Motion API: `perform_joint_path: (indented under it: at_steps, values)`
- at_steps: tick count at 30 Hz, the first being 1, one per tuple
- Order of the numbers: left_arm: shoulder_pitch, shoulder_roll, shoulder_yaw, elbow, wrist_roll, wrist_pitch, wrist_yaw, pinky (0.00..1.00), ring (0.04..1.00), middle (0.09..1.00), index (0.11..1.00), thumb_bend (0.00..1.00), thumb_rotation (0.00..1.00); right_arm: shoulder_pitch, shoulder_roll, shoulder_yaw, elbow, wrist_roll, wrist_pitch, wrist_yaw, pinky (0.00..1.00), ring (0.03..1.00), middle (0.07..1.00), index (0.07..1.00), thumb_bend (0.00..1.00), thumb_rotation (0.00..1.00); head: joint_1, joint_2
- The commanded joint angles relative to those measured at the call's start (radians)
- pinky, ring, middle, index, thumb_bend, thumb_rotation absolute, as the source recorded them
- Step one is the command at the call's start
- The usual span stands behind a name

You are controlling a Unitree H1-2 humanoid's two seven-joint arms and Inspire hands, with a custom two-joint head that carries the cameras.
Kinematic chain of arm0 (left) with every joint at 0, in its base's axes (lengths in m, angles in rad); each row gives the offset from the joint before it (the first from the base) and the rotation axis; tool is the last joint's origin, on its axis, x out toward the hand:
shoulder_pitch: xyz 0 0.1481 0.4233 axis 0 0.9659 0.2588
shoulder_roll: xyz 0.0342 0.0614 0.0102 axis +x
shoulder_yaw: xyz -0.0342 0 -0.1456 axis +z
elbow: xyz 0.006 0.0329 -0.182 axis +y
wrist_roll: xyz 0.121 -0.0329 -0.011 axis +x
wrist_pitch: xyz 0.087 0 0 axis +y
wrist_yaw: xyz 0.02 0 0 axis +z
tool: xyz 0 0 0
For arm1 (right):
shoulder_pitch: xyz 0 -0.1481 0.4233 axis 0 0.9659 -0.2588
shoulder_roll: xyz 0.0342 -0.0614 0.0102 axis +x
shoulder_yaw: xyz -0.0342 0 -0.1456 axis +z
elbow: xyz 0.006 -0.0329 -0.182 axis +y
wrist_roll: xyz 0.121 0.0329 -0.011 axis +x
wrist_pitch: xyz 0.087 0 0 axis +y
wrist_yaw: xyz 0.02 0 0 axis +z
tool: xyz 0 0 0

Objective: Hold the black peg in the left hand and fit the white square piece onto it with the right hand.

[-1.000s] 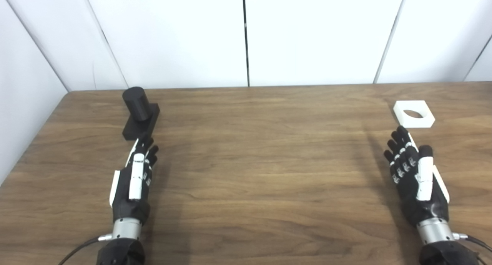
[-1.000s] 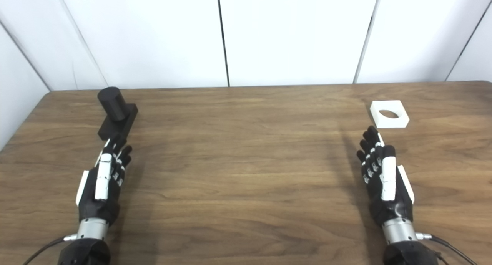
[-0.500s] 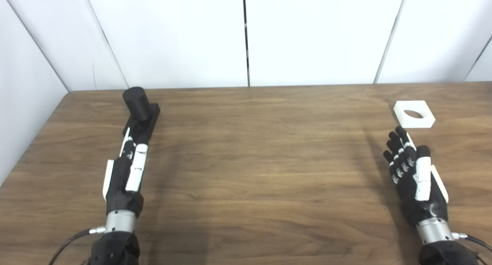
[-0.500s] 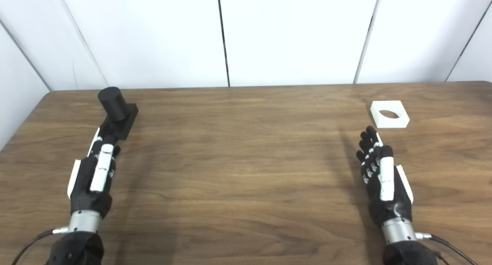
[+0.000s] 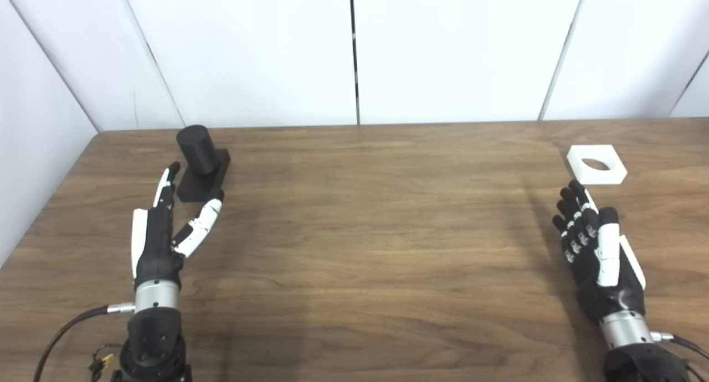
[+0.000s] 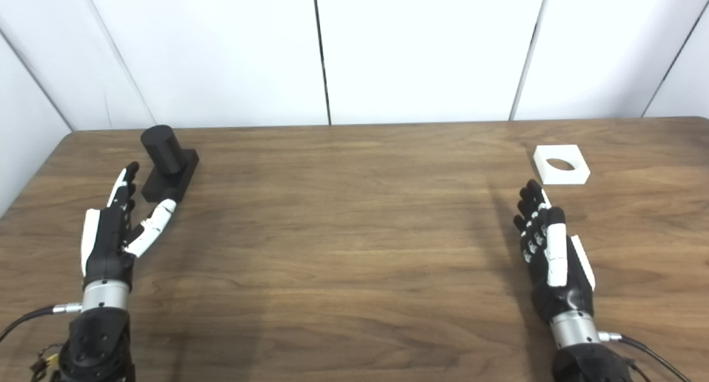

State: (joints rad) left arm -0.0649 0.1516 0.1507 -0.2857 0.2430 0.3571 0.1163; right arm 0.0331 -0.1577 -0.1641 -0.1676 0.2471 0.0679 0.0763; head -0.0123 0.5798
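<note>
Since the earlier frames the left robot hand (image 5: pixel 160 232) has slid left and spread, thumb and fingers now apart, straddling the near end of the black peg (image 5: pixel 202 163), upper left on the tabletop (image 5: pixel 376 249). The right robot hand (image 5: pixel 595 249) has barely shifted, empty with fingers extended, just below the white square piece (image 5: pixel 596 164) at upper right. Best to close on the peg's base, keeping the cylinder upright and clear. One peg, one white piece, two hands.
</note>
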Motion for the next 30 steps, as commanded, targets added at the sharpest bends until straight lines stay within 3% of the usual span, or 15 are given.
perform_joint_path:
  at_steps: [1, 6, 10, 14, 20, 25, 30]
  values:
    - [-0.060, 0.047, 0.012, -0.004, 0.045, 0.012, 0.015, 1.00, 1.000, 1.000, 0.976, 0.68, 0.47, -0.009, -0.004, 0.000, 0.009, 0.002, -0.037, 0.014, 1.00, 1.000, 0.989, 0.980, 0.68, 1.00, -0.001, 0.000]
    - [-0.107, 0.079, 0.006, 0.018, 0.155, 0.098, 0.039, 1.00, 1.000, 1.000, 0.945, 0.71, 0.49, -0.008, -0.006, 0.000, 0.013, 0.003, -0.043, 0.016, 1.00, 1.000, 0.988, 0.979, 0.68, 1.00, 0.003, -0.002]
    - [-0.142, 0.079, 0.002, 0.056, 0.266, 0.111, 0.083, 1.00, 1.000, 1.000, 0.904, 0.77, 0.45, -0.007, -0.005, -0.003, 0.013, 0.003, -0.037, 0.012, 1.00, 1.000, 0.985, 0.974, 0.69, 1.00, 0.009, -0.002]
    - [-0.173, 0.077, 0.003, 0.095, 0.372, 0.112, 0.073, 1.00, 1.000, 1.000, 0.892, 0.81, 0.46, -0.006, -0.005, -0.002, 0.009, 0.005, -0.040, 0.015, 1.00, 1.000, 0.983, 0.974, 0.69, 1.00, 0.011, -0.003]
    - [-0.232, 0.053, 0.034, 0.145, 0.551, 0.113, -0.019, 1.00, 1.000, 1.000, 0.889, 0.85, 0.55, -0.004, -0.008, -0.002, 0.011, -0.001, -0.044, 0.018, 1.00, 1.000, 0.981, 0.976, 0.70, 1.00, 0.013, -0.003]
    - [-0.281, 0.026, 0.059, 0.179, 0.758, 0.113, -0.151, 1.00, 1.000, 1.000, 0.891, 0.88, 0.60, -0.001, -0.010, -0.002, 0.008, -0.006, -0.041, 0.015, 1.00, 1.000, 0.981, 0.974, 0.69, 1.00, 0.018, -0.002]
    - [-0.315, 0.003, 0.072, 0.190, 0.882, 0.113, -0.250, 1.00, 1.000, 1.000, 0.895, 0.89, 0.65, 0.000, -0.007, -0.001, 0.008, -0.008, -0.042, 0.013, 1.00, 1.000, 0.981, 0.971, 0.69, 1.00, 0.024, -0.002]
